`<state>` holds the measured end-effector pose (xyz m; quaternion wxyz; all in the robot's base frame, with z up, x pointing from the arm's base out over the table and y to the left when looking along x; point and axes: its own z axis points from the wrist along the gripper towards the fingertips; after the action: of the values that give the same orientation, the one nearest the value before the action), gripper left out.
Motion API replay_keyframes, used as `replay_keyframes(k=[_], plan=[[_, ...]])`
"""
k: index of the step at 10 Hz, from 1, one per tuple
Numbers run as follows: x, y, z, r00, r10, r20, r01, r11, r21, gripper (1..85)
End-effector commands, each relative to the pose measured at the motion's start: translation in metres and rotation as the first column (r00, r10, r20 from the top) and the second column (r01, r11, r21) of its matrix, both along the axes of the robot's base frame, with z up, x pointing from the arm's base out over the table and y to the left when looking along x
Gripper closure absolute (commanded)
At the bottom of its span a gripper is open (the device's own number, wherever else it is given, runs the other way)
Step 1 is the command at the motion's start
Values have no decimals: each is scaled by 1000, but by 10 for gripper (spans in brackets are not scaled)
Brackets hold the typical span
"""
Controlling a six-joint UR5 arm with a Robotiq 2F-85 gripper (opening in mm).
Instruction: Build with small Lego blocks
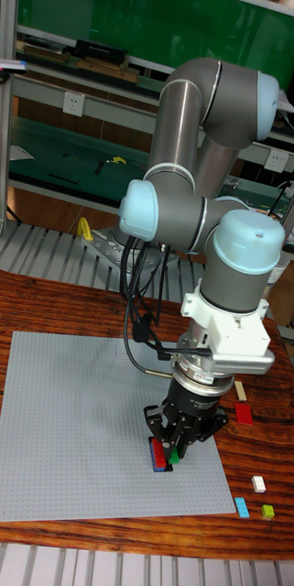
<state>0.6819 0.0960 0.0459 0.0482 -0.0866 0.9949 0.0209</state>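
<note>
Black two-finger gripper (171,448), opening unclear, down on small red-blue-green plastic Lego stack (162,454) atop grey studded baseplate (73,421); light, rigid, slippery, best pinched across flat sides.

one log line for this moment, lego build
gripper down on baseplate | at brick stack | jaws state unclear | loose bricks right of plate

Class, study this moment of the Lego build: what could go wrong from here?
1. The gripper is low over the small stack of bricks on the grey baseplate; a slight misalignment could knock it apart.
2. Loose bricks lie by the baseplate's edge; a swing could scatter them.
</note>
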Motion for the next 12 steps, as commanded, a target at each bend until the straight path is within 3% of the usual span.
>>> replay_keyframes(k=[1,4,5,6,9,12], plan=[[-12,-12,-3,1000,11,-2,-11,1000,-7,843],[-8,-9,0,1000,-18,6,18,1000,12,843],[-9,-19,0,1000,-27,3,27,999,-25,843],[-11,-20,-1,1000,-25,-4,25,999,-29,843],[-17,-10,-3,999,-39,-30,40,999,9,843],[-7,-9,-4,1000,-5,-21,5,1000,-12,843]])
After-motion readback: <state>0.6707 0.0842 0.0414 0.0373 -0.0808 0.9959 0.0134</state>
